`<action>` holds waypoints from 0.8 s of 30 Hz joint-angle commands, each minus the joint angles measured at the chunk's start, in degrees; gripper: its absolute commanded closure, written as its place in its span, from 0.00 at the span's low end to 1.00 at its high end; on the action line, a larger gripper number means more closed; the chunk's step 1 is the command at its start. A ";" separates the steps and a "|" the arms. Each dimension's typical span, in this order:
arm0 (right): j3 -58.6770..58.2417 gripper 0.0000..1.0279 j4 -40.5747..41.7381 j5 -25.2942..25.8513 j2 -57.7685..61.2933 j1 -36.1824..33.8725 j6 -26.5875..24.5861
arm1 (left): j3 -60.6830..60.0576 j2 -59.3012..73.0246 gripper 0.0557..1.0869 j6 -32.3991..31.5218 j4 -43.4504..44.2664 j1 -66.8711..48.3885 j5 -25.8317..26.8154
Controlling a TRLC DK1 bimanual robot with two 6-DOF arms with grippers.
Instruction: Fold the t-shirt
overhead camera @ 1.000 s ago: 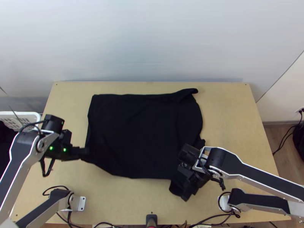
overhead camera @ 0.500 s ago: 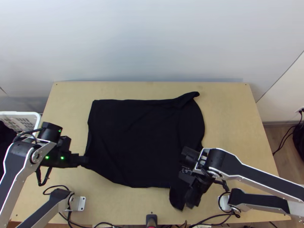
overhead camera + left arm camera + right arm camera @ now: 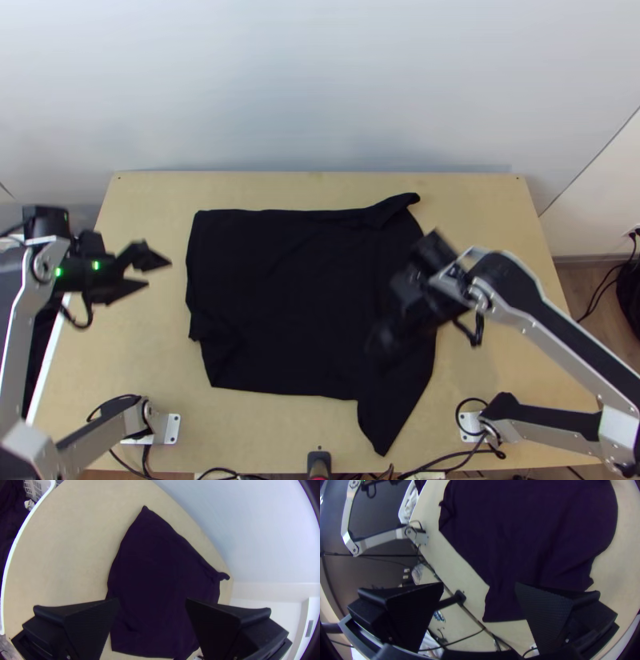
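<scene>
My left gripper point(image 3: 156, 272) stands open at the left of the black t-shirt point(image 3: 296, 296), apart from it. Over the cloth's right part is my right gripper point(image 3: 380, 340). The t-shirt lies mostly spread on the table, with a small fold at its far right corner and a flap pointing to the near edge at lower right. In the left wrist view, the left gripper point(image 3: 152, 601) has its fingers wide apart, the t-shirt point(image 3: 156, 566) beyond them. The right wrist view has the right gripper point(image 3: 479, 585) open, nothing between its fingers, and the t-shirt point(image 3: 526, 530) beneath.
The wooden table point(image 3: 496, 224) shows around the cloth, with the wall behind it. A white basket point(image 3: 25, 523) holding dark cloth stands beyond the table's left edge. Cables and a small black device point(image 3: 319, 462) lie at the near edge.
Both grippers have let go of the cloth. The left moved left and away from the near edge; the right moved up the picture. The t-shirt's near side was drawn nearer, then its left corner fell inward.
</scene>
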 commanded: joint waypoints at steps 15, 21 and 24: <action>7.68 0.03 23.69 16.92 15.28 -19.61 8.10 | 18.04 42.14 0.05 -5.14 25.77 -14.05 -25.72; 10.93 0.03 27.30 20.61 20.20 -22.69 8.10 | 21.91 48.82 0.05 -4.97 27.09 -15.37 -27.48; 12.60 0.03 27.30 20.70 22.05 -23.31 8.10 | 23.22 51.19 0.05 -4.35 27.88 -15.81 -29.50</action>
